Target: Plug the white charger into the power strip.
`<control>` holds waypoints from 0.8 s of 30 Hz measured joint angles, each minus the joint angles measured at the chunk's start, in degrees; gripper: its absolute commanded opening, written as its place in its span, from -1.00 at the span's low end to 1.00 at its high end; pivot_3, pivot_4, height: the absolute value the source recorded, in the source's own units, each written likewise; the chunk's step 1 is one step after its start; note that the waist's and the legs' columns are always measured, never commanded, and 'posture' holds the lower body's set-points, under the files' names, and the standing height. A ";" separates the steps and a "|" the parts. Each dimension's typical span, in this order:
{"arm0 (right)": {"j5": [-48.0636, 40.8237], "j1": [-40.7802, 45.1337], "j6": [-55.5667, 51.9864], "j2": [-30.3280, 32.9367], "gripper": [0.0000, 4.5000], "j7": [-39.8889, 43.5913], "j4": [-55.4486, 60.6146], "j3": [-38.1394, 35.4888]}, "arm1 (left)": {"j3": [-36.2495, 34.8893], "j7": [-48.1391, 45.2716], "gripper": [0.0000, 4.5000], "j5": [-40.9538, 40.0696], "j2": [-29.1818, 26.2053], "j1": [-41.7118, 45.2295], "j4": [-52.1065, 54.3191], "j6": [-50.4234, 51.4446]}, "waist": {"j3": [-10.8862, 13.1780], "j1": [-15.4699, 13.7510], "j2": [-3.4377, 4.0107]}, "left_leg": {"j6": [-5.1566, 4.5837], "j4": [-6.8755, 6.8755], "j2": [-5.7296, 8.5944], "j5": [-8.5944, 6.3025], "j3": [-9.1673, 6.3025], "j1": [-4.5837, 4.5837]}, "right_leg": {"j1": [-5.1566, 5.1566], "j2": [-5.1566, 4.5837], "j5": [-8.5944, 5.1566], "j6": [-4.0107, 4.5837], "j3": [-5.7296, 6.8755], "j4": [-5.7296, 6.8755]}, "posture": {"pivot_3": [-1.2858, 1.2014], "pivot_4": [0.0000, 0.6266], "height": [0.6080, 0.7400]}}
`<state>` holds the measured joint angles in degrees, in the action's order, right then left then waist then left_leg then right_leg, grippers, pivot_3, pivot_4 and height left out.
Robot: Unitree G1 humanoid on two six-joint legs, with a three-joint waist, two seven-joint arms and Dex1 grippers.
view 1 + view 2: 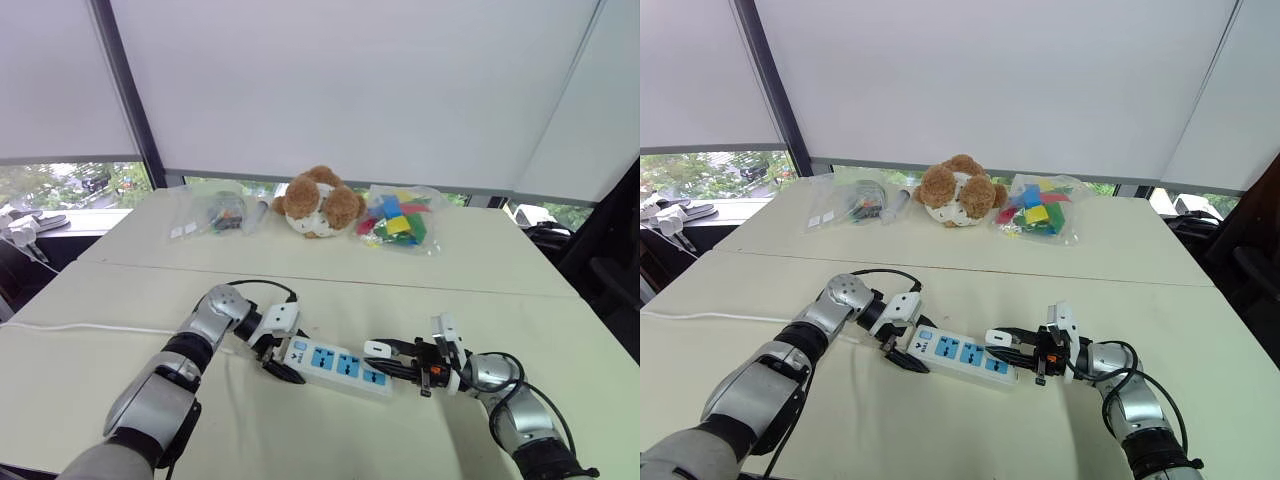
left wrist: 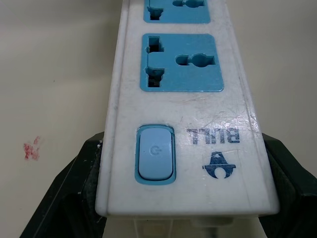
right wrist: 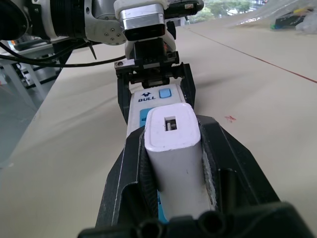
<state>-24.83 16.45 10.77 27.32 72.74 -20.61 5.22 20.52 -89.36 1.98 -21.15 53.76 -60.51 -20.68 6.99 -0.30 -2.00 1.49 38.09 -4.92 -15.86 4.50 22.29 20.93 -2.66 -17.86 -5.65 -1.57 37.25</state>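
Observation:
A white power strip with blue sockets lies on the cream table. My left gripper is shut on its switch end, one black finger on each long side of the strip. My right gripper is shut on the white charger, held low over the strip's other end. In the right wrist view the charger sits between the fingers, its USB port facing the camera, with the strip right beyond it. The charger's prongs are hidden.
At the far side of the table sit a brown teddy bear, a clear bag of coloured blocks and a bag of small parts. The strip's white cable runs off to the left.

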 measured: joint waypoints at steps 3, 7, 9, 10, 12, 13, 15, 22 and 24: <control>0.00 0.00 0.42 -0.30 -0.65 -0.69 -0.81 0.20 | 0.00 0.30 0.37 0.10 0.00 -0.26 0.00 0.23 | -0.23 0.04 -0.26 | 0.01 -0.01 -0.02 0.00 0.00 -0.13 | -0.14 -0.02 -0.07 0.13 0.00 -0.01 | 0.03 -0.52 0.98; 0.03 -0.01 1.76 -0.94 -0.65 -2.01 -2.19 1.03 | -0.02 0.68 0.37 0.18 -0.23 -0.71 0.00 0.56 | -0.49 0.28 -0.51 | 0.02 -0.16 -0.03 -0.02 0.03 -0.70 | -0.60 -0.11 -0.35 0.65 0.01 -0.04 | 0.03 -0.52 0.98; 0.19 -0.02 1.90 -0.95 -0.65 -2.44 -2.20 1.34 | -0.03 0.74 0.37 0.21 -0.34 -0.85 0.01 0.60 | -0.54 0.60 -0.55 | 0.03 -0.25 -0.03 -0.04 0.03 -0.89 | -0.73 -0.20 -0.48 0.88 0.05 -0.03 | 0.03 -0.52 0.98; 0.19 -0.02 2.08 -0.95 -0.65 -2.54 -2.20 1.47 | -0.03 0.74 0.37 0.21 -0.40 -0.86 0.03 0.60 | -0.58 0.74 -0.58 | 0.04 -0.28 -0.03 -0.04 0.02 -0.89 | -0.74 -0.24 -0.48 0.89 0.07 -0.03 | 0.03 -0.52 0.98; 0.19 -0.02 2.26 -0.95 -0.65 -2.59 -2.20 1.64 | -0.04 0.74 0.37 0.23 -0.51 -1.09 0.27 0.60 | -0.65 0.89 -0.57 | 0.04 -0.35 -0.02 -0.04 0.01 -0.90 | -0.75 -0.34 -0.48 0.90 0.09 -0.02 | 0.03 -0.52 0.98; 0.19 -0.02 2.40 -0.95 -0.65 -2.59 -2.20 1.76 | -0.04 0.76 0.37 0.30 -0.60 -1.30 0.40 0.58 | -0.68 0.93 -0.58 | 0.04 -0.43 0.00 -0.04 -0.01 -0.94 | -0.75 -0.42 -0.48 0.90 0.09 -0.02 | 0.03 -0.52 0.98; 0.19 -0.02 2.49 -0.94 -0.65 -2.59 -2.20 1.79 | -0.04 0.79 0.37 0.35 -0.60 -1.34 0.40 0.57 | -0.70 0.95 -0.61 | 0.04 -0.54 0.03 -0.04 0.00 -0.95 | -0.71 -0.64 -0.48 0.90 0.12 -0.03 | 0.03 -0.52 0.98; 0.19 -0.02 2.44 -0.92 -0.65 -2.47 -2.20 1.85 | -0.05 0.80 0.37 0.33 -0.60 -1.52 0.50 0.56 | -0.72 1.07 -0.62 | 0.05 -0.80 0.07 -0.03 0.06 -1.02 | -0.67 -0.93 -0.49 0.91 0.15 -0.13 | 0.03 -0.52 0.98; 0.23 -0.01 2.44 -0.52 -0.65 -2.56 -2.20 2.47 | -0.08 0.85 0.37 0.33 -0.60 -1.85 0.64 0.57 | -0.77 1.07 -0.54 | 0.05 -0.87 0.07 -0.03 0.05 -1.02 | -0.67 -0.97 -0.49 0.92 0.17 -0.18 | 0.03 -0.52 0.98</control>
<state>-24.60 16.44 13.21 26.80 70.18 -22.81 7.69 20.44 -88.51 2.31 -21.75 51.90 -59.87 -20.11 6.22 0.77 -2.54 1.54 37.22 -4.85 -15.89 4.55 21.27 20.26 -3.63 -18.36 -4.73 -1.40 37.07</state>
